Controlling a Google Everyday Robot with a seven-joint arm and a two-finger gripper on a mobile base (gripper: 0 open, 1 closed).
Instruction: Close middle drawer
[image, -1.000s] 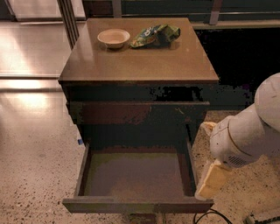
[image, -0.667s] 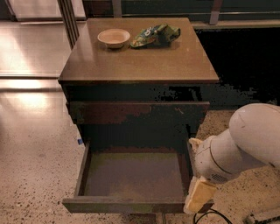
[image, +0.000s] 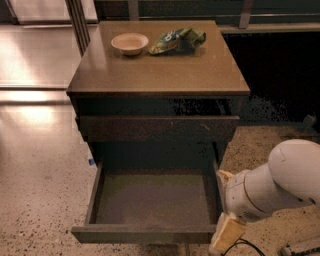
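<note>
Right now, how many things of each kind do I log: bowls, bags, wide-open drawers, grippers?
Bowls: 1, the pale bowl on the cabinet top.
Bags: 1, the green bag beside the bowl.
Wide-open drawers: 1, the middle drawer, pulled far out.
Grippers: 1, the gripper at that drawer's front right corner.
Total: 4.

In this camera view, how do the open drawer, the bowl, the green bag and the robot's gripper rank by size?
1. middle drawer, open, clearly largest.
2. green bag.
3. bowl, slightly smaller.
Unranked: gripper, beside the drawer's front right corner; it is nearest the camera, so its apparent size misleads.
</note>
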